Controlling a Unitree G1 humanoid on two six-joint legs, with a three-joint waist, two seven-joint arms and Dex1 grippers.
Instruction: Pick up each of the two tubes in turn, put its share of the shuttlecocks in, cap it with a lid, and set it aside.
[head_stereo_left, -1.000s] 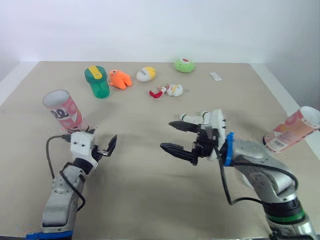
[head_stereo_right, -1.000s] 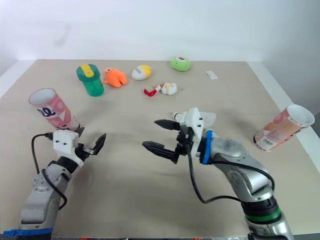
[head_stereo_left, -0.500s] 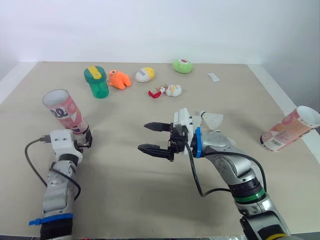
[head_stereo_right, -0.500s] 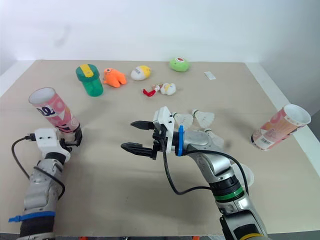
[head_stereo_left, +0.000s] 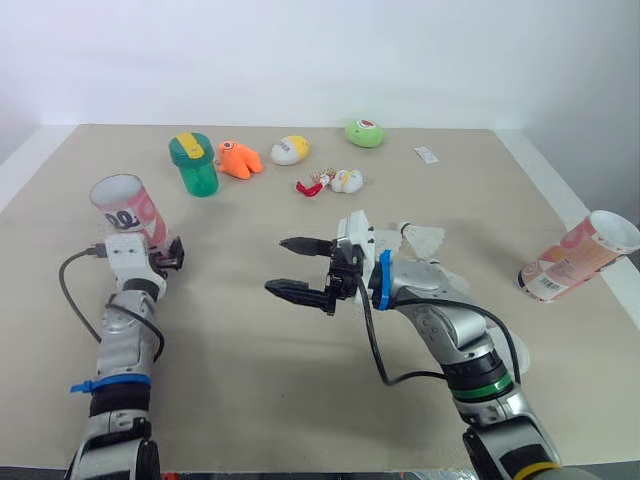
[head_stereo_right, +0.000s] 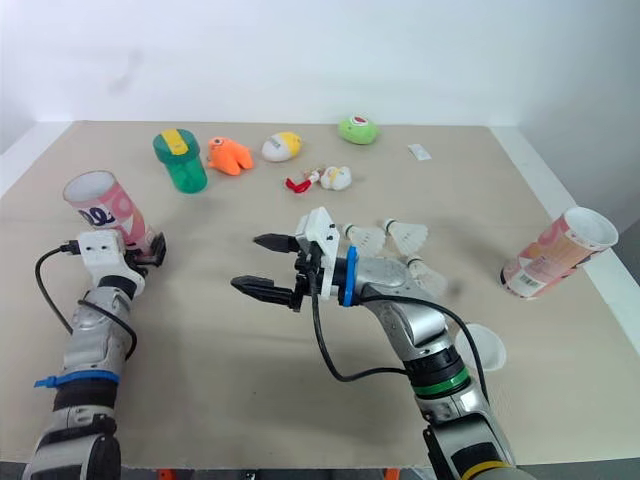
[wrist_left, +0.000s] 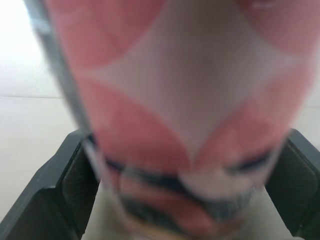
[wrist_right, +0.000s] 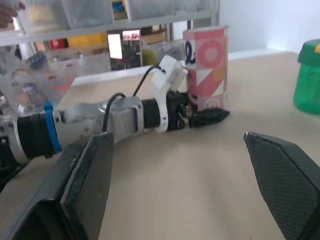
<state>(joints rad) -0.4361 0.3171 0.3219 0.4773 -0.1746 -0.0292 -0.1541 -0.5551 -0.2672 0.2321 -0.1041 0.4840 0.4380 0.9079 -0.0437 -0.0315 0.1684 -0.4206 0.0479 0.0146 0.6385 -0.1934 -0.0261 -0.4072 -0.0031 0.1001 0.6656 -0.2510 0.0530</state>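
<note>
**Halfway: the right tube is filled and capped**

The left tool (head_stereo_left: 171, 255) is down at the bottom of the left tube (head_stereo_left: 130, 210). This tube stands on the worktop (head_stereo_left: 250, 380) on the robot's left side. The left wrist view shows the tube sitting right inside the tool. I cannot tell if the tool is squeezing it or is just close to it. The tube's top is open, with no lid on it.

The right tool (head_stereo_right: 249, 262) is spread wide and holds nothing. It hangs over the middle of the worktop.

The remaining shuttlecocks (head_stereo_right: 405, 235) lie on the worktop beside the right arm. None of these is in a tube, as far as I can see. The right tube (head_stereo_right: 556, 250) stands far off by the right edge, and it is capped. A round white thing, likely a lid (head_stereo_right: 481, 348), lies near the right arm.

So I think the right tube is finished. The left tube has to be lifted, filled, capped and put away.
</note>
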